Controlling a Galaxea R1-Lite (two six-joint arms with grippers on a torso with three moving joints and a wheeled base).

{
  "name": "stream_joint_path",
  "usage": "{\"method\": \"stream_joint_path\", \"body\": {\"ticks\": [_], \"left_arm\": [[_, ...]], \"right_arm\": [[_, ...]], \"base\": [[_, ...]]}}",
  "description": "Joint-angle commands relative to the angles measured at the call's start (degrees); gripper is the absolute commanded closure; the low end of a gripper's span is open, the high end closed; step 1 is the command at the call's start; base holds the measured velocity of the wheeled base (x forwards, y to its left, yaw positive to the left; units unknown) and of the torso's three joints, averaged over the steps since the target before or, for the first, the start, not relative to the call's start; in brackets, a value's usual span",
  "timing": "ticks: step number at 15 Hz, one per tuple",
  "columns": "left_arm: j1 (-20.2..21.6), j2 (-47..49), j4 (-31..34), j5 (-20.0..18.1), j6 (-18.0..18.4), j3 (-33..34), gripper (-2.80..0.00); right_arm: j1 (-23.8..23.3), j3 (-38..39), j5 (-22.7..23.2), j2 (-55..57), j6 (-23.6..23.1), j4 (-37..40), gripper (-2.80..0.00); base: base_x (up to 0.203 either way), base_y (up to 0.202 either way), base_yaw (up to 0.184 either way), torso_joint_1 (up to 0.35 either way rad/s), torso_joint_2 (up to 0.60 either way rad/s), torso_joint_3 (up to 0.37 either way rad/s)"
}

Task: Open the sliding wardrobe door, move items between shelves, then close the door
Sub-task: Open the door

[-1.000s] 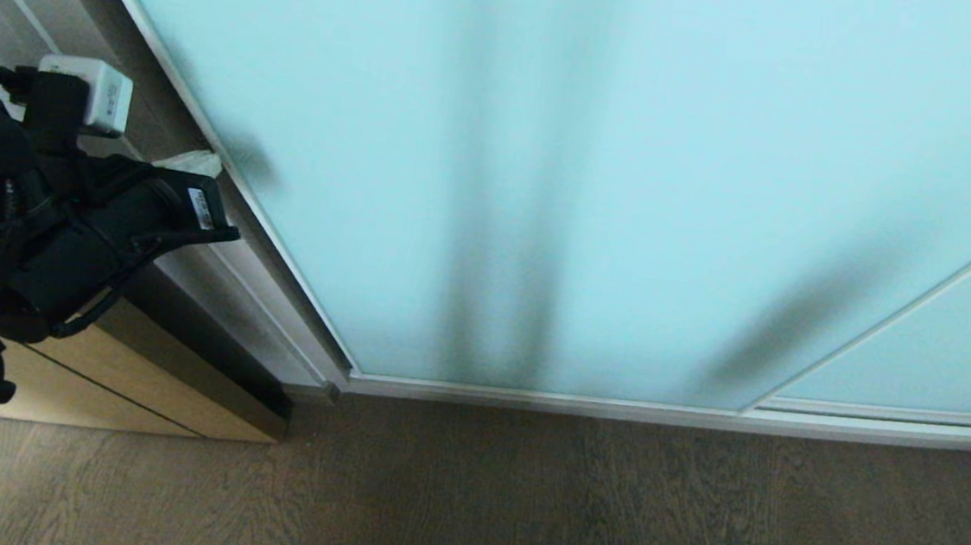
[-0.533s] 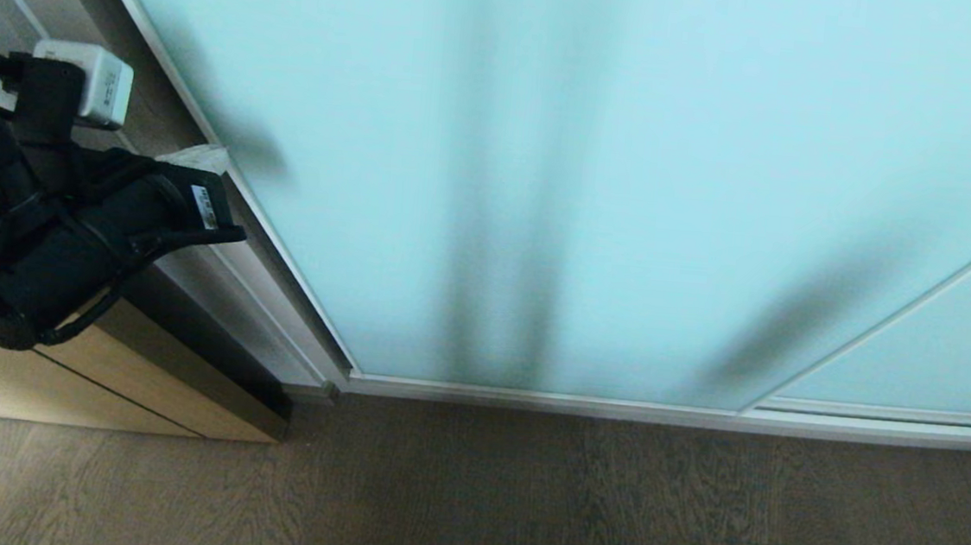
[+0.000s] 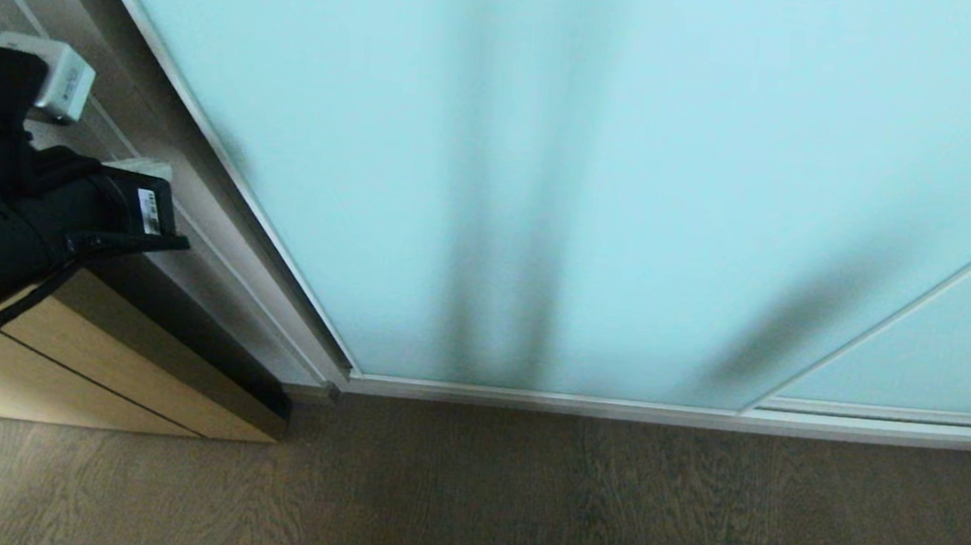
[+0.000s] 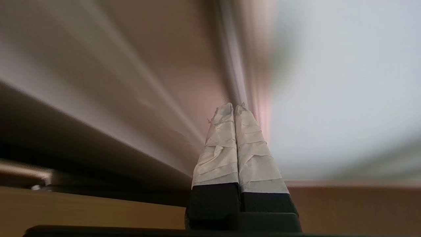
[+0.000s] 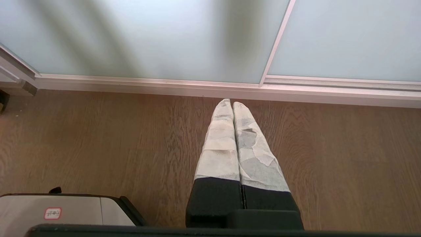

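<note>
The left arm (image 3: 28,245) is sitting further toward the left edge of the head view than a second ago, with less of its black body showing and its shadow on the glass shrunk to a faint smudge. The left hand (image 4: 234,107) is pressing its white-taped fingers (image 4: 217,154) flat together, empty, apparently close beside the silver frame strip, though blur leaves contact uncertain. The sliding wardrobe door (image 3: 563,166), smooth frosted blue-green glass edged in thin metal, is filling the view ahead, standing on its floor track. The right hand (image 5: 233,103), fingers likewise together, is hanging over the grained wood floor (image 5: 98,141).
</note>
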Motion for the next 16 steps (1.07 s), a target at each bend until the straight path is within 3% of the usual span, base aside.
{"method": "stream_joint_path", "body": {"ticks": [1, 6, 11, 16], "left_arm": [[1.43, 0.57, -0.18, -0.13, -0.25, -1.18, 0.00], [1.46, 3.70, -1.26, -0.34, -2.12, -1.33, 0.00], [1.54, 9.89, -12.61, -0.40, -4.05, -2.26, 0.00], [1.37, 12.02, -14.70, -0.52, -6.18, -2.09, 0.00]], "right_arm": [[0.01, 0.07, -0.01, 0.00, 0.00, -0.03, 0.00], [0.01, 0.07, 0.02, 0.00, 0.00, -0.03, 0.00], [0.01, 0.04, 0.04, 0.00, 0.00, -0.03, 0.00], [0.01, 0.00, 0.01, 0.00, 0.00, -0.03, 0.00]], "base": [[0.000, 0.000, 0.000, 0.000, 0.00, 0.000], [0.000, 0.000, 0.000, 0.000, 0.00, 0.000], [0.000, 0.000, 0.000, 0.000, 0.00, 0.000], [0.000, 0.000, 0.000, 0.000, 0.00, 0.000]]}}
